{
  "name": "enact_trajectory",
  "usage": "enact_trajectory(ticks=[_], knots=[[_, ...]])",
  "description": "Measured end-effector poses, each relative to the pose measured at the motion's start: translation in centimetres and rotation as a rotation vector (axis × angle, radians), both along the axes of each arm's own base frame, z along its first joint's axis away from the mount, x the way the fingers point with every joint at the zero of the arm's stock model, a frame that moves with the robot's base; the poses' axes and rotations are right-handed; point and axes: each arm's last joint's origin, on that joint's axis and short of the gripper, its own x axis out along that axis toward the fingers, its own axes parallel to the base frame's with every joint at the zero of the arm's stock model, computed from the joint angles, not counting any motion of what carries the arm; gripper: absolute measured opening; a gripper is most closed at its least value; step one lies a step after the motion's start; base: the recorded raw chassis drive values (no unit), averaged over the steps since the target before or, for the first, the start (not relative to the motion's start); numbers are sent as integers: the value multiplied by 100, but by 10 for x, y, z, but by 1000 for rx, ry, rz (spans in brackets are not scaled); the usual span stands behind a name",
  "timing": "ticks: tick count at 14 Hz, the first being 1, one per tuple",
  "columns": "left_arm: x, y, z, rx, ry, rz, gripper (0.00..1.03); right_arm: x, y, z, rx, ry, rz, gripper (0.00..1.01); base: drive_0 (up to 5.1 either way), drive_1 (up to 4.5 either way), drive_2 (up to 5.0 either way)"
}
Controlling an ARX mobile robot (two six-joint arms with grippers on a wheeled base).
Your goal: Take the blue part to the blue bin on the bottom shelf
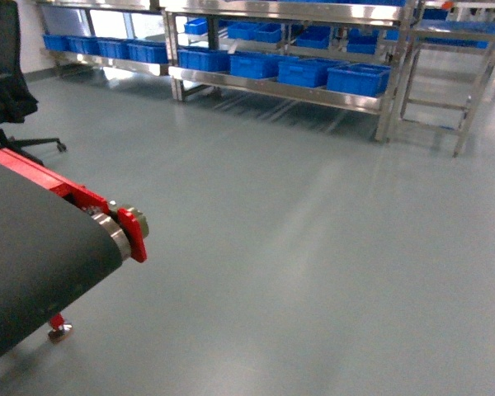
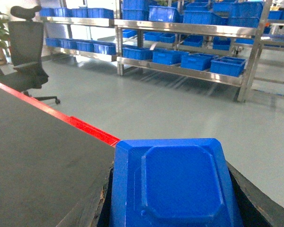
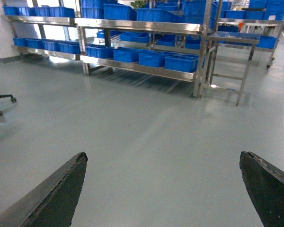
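Left hand (image 2: 173,208) closed around blue part (image 2: 173,187); right hand (image 3: 163,189) empty, fingers (image 3: 57,194) spread wide.

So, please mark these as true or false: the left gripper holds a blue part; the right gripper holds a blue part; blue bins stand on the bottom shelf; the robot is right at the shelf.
1. The left gripper holds a blue part. True.
2. The right gripper holds a blue part. False: its fingers are apart, with nothing between.
3. Blue bins stand on the bottom shelf. True.
4. The robot is right at the shelf. False: open grey floor lies between.
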Motion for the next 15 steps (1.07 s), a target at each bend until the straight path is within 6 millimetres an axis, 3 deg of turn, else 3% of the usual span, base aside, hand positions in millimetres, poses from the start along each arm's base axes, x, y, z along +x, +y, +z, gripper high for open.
enact_trajectory(ticks=[15], knots=[[0, 0, 0, 0, 0, 0, 44, 0, 0, 0, 0, 0, 0, 98, -162, -162, -162]])
